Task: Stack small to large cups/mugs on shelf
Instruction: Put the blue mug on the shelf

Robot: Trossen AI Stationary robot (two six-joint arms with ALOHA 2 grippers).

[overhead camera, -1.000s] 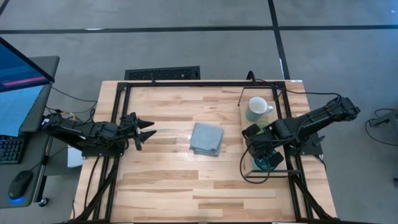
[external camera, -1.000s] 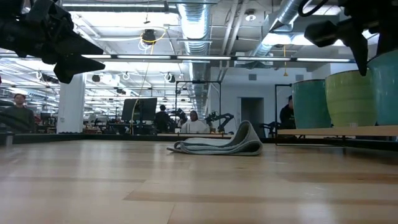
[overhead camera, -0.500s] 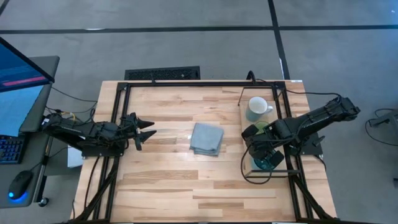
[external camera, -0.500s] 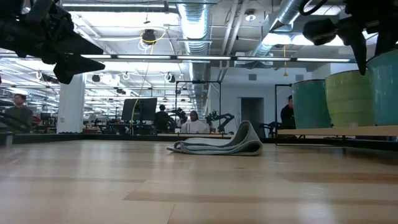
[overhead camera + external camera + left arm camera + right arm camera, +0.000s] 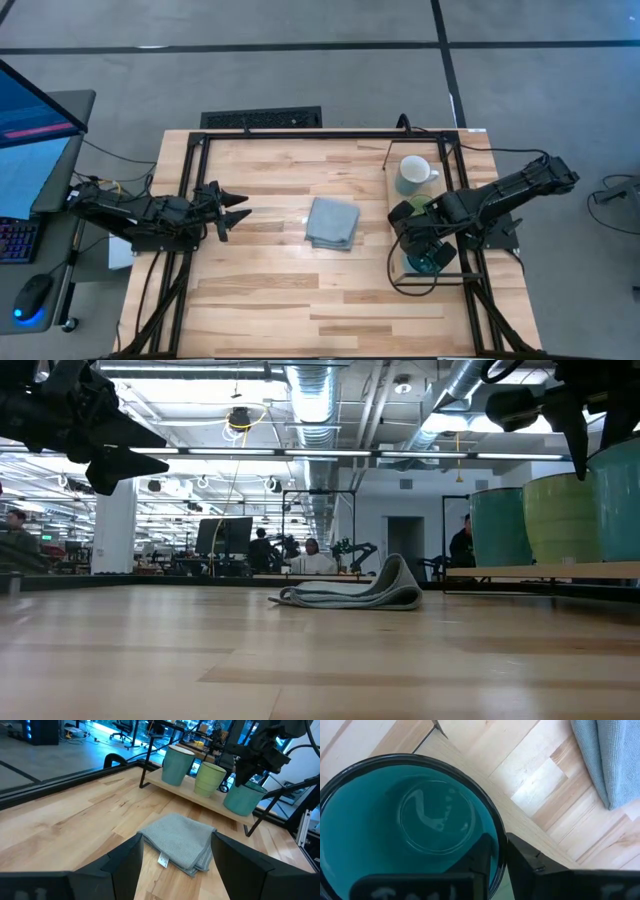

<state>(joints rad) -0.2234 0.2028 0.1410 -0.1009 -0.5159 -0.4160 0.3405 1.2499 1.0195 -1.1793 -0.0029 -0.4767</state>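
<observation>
Glossy round teal mug [image 5: 415, 825] on light-wood shelf [image 5: 210, 802]; right gripper [image 5: 501, 857] jaws pinching its thin rim. Left gripper [image 5: 232, 209] jaws wide over slatted counter [image 5: 270, 290].

Three mugs upright in a row on the shelf

The shelf [image 5: 172, 788], a narrow light-wood board with a black wire frame, runs along the bench's right side. On it stand the white-lined teal mug [image 5: 411, 173] at the far end, the light green mug [image 5: 209, 779] in the middle and the larger teal-blue mug [image 5: 395, 835] nearest, its rim between dark fingers [image 5: 485, 857].
</observation>
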